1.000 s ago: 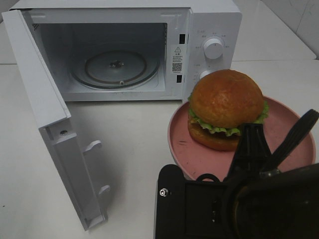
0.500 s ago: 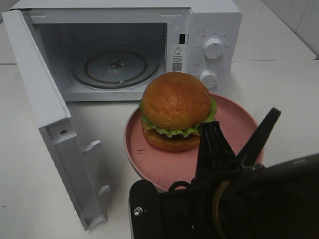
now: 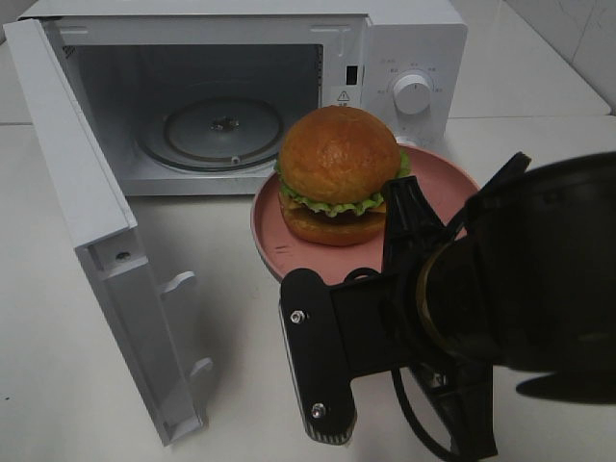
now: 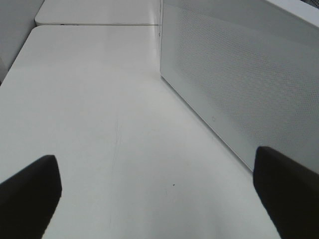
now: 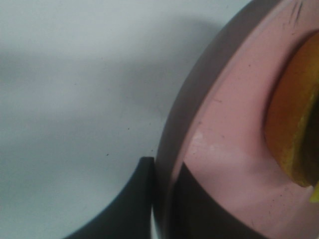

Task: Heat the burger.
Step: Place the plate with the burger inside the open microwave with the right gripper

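Note:
The burger (image 3: 339,173), golden bun over green lettuce and a dark patty, sits upright on a round pink plate (image 3: 272,241). Plate and burger hang just in front of the open microwave (image 3: 404,38), right of its cavity. My right gripper (image 3: 412,217) is shut on the plate's near rim. The right wrist view shows its fingers clamped over and under that rim (image 5: 167,199), with the bun's edge (image 5: 294,134) beside them. My left gripper (image 4: 159,199) is open with nothing between its fingers, low over the table beside the outer face of the microwave's open door; the high view does not show it.
The microwave's door (image 3: 87,212) swings out to the left toward the table's front. A glass turntable (image 3: 223,130) lies bare in the cavity. One control knob (image 3: 414,93) shows on the right panel. White tabletop (image 3: 231,289) lies between door and plate.
My right gripper has carried the plate with the burger leftward and toward the microwave's opening. The arm's body now fills more of the lower right. The left gripper stays open.

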Robot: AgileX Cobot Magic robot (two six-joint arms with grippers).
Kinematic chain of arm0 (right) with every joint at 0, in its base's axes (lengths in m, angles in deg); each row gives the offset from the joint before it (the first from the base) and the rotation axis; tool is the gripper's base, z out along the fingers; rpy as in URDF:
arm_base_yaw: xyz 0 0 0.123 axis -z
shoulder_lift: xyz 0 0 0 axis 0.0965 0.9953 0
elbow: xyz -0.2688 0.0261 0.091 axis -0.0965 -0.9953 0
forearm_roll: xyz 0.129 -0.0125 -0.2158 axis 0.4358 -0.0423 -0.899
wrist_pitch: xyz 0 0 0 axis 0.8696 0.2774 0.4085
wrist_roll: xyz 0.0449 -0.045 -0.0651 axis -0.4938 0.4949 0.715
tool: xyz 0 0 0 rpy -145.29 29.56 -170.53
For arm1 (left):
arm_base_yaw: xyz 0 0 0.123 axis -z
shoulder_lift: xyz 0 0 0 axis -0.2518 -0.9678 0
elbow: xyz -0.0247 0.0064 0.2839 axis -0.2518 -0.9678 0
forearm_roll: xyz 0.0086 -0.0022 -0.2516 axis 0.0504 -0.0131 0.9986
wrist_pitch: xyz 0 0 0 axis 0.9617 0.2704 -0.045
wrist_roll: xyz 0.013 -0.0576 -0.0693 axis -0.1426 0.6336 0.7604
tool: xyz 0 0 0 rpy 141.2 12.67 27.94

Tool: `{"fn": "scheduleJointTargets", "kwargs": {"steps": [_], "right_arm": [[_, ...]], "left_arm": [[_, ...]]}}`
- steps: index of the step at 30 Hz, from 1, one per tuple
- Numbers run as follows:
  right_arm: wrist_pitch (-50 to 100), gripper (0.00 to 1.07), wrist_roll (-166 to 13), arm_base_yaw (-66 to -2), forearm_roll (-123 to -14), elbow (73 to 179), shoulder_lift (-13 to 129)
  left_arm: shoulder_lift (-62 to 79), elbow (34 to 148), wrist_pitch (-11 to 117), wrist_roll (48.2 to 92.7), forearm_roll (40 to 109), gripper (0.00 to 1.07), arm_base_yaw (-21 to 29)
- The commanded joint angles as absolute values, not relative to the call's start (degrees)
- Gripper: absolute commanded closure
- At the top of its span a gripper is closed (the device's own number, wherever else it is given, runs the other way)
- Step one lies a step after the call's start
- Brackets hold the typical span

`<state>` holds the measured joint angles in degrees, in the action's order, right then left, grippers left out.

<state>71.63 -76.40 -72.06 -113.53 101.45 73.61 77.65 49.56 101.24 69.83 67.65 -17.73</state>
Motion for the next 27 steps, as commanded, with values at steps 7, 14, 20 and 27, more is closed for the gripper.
{"fn": "scheduleJointTargets", "kwargs": {"steps": [7, 14, 20, 27], "right_arm": [[61.2, 1.07, -62.0, -64.6, -114.7, 101.6, 73.2], [56.8, 1.07, -43.1, -58.8, -104.3, 102.8, 73.2], [56.0, 1.07, -28.4, -54.9, -95.3, 105.7, 73.2], [55.2, 1.07, -13.8, -52.1, -83.5, 107.3, 73.2]], "left_arm": [[78.7, 49.4, 100.9, 69.8, 67.7, 0.09, -17.8], [78.7, 49.4, 100.9, 69.8, 67.7, 0.09, -17.8], [78.7, 49.4, 100.9, 69.8, 67.7, 0.09, -17.8], [78.7, 49.4, 100.9, 69.8, 67.7, 0.09, -17.8]]}}
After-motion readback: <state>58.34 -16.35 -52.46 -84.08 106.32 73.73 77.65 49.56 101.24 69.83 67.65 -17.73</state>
